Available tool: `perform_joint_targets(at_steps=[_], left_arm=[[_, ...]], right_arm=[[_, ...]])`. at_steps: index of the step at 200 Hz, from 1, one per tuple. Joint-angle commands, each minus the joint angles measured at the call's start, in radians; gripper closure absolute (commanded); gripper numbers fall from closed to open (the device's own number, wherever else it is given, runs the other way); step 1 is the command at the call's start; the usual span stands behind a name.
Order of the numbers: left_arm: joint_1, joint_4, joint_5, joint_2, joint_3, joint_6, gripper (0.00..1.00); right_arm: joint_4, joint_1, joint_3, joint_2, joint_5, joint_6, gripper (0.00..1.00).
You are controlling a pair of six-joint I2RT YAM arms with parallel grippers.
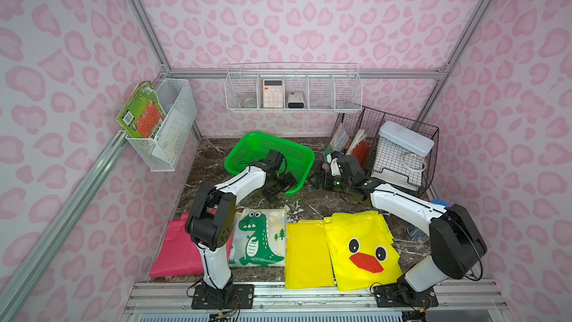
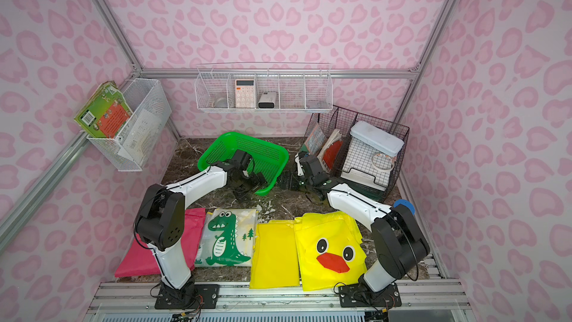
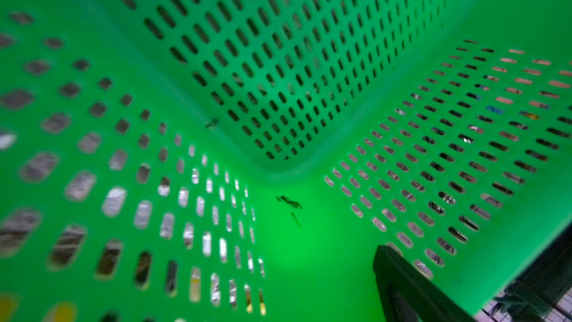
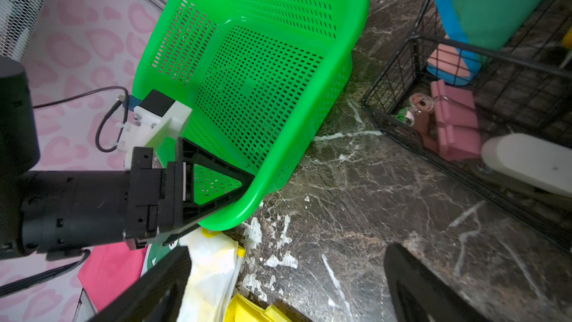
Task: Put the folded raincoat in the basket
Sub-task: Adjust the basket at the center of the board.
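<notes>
Folded raincoats (image 1: 305, 255) lie in a row along the counter's (image 1: 315, 209) front edge, none in the basket (image 1: 244, 150), whose near rim the left end effector (image 1: 280, 187) straddles, spread wide, while the right end effector (image 1: 322, 181) gapes empty beside it.

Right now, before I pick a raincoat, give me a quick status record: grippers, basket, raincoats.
left gripper: open, jaws astride the near rim of the basket, nothing held
right gripper: open, over bare table between basket and black wire rack
basket contents: no raincoat
front row, all folded: pink raincoat, dinosaur raincoat, plain yellow raincoat, duck raincoat
task: not yet done
</notes>
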Motion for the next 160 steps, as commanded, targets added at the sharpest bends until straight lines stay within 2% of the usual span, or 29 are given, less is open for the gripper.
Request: perform_joint_targets(at_steps=[1,41,67,114,160], left_arm=[[-0.035,0.021,0.022,0.025,0.031,-0.046,0.01],[-0.092,0.051,0.036,0.08,0.095,-0.097,0.01],[-0.104,0.034,0.02,0.093,0.153,-0.081,0.01],[-0.103,-0.07,-0.114,0.029,0.203,0.017,0.01],[-0.104,-0.153,-0.197,-0.007,0.204,0.039,0.01]], right_arm=[[-0.002,-0.002,-0.012,-0.02,0.003,-0.001,0.0],[-0.023,-0.006,-0.058,-0.082,0.023,0.002,0.0],[-0.032,-0.011,-0.088,-0.121,0.026,0.003,0.0],[-0.04,-0.012,-0.102,-0.144,0.016,-0.008,0.0],[-0.034,-0.014,-0.082,-0.118,-0.004,-0.01,0.0]])
